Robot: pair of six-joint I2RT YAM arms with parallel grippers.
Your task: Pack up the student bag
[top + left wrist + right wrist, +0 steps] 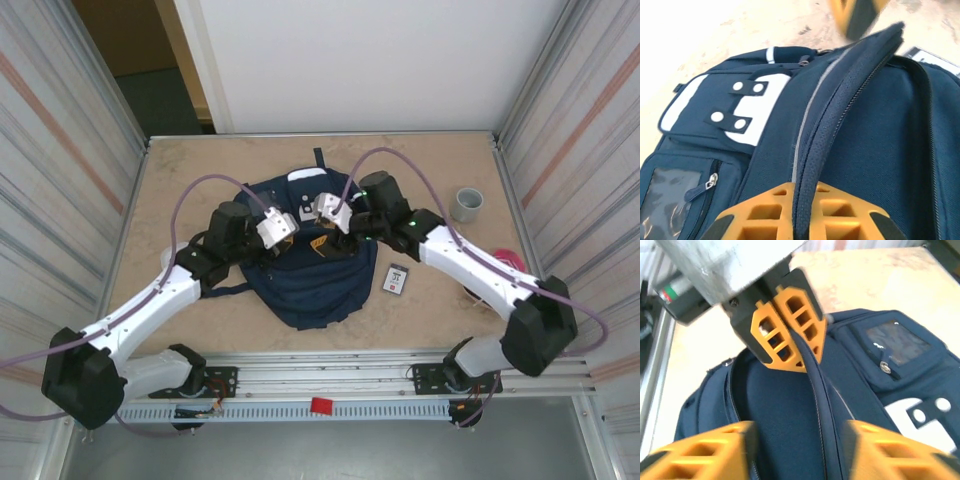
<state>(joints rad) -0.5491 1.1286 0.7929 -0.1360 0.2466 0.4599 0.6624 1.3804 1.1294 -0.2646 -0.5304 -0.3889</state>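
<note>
The student bag [320,290], a navy backpack, lies in the middle of the table with its main compartment unzipped. My left gripper [278,232] is shut on the raised zipper edge of the opening; in the left wrist view its orange fingers [765,215] pinch that edge [812,165]. The right gripper [325,210] hovers just across the opening, open. In the right wrist view its fingertips [700,450] straddle the same edge [822,405] without touching it, facing the left gripper [787,330]. White patches [760,110] mark the bag's front.
A small card-like item [397,279] lies right of the bag, a grey cylinder [466,204] stands at the back right, and something red [510,260] sits behind the right arm. Metal walls enclose the table on both sides.
</note>
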